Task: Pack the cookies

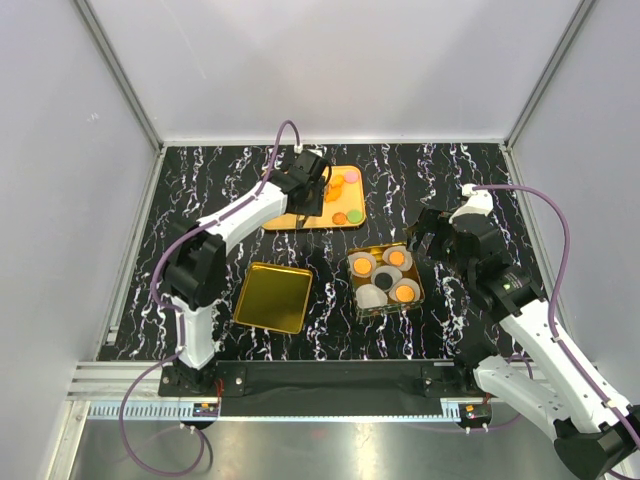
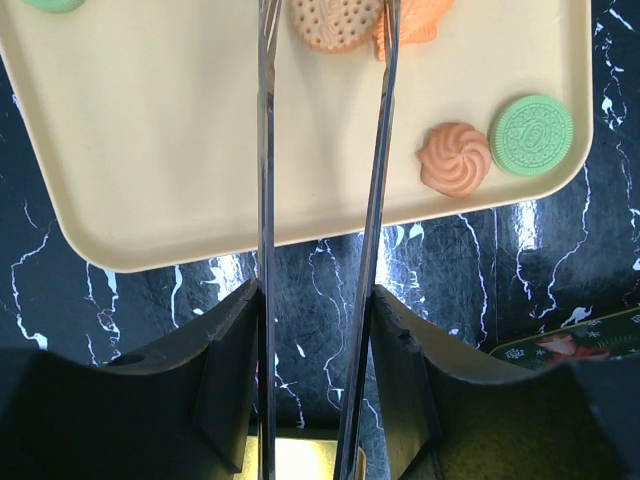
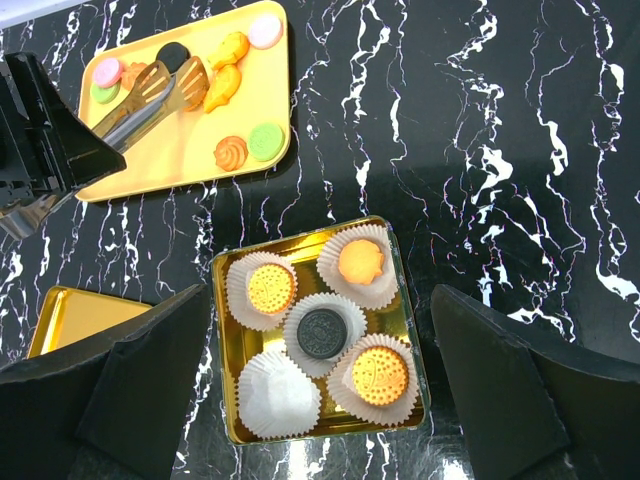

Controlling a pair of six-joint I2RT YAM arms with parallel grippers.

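Note:
Cookies lie on a yellow tray (image 1: 300,216): a round orange one (image 2: 335,20), a fish-shaped orange one (image 2: 418,25), an orange swirl (image 2: 455,158) and a green one (image 2: 531,135). My left gripper (image 1: 305,180) is shut on metal tongs (image 2: 265,150), whose tips stand either side of the round orange cookie. A gold tin (image 3: 224,345) holds several white paper cups: three with orange cookies (image 3: 271,287), one with a black cookie (image 3: 322,332), one empty cup (image 3: 278,392). My right gripper (image 3: 320,300) hovers open and empty above the tin.
A gold lid (image 1: 272,297) lies flat left of the tin, near the left arm. The tray (image 3: 180,150) also carries pink, black and green cookies at its far end. Grey enclosure walls and frame posts surround the black marbled table.

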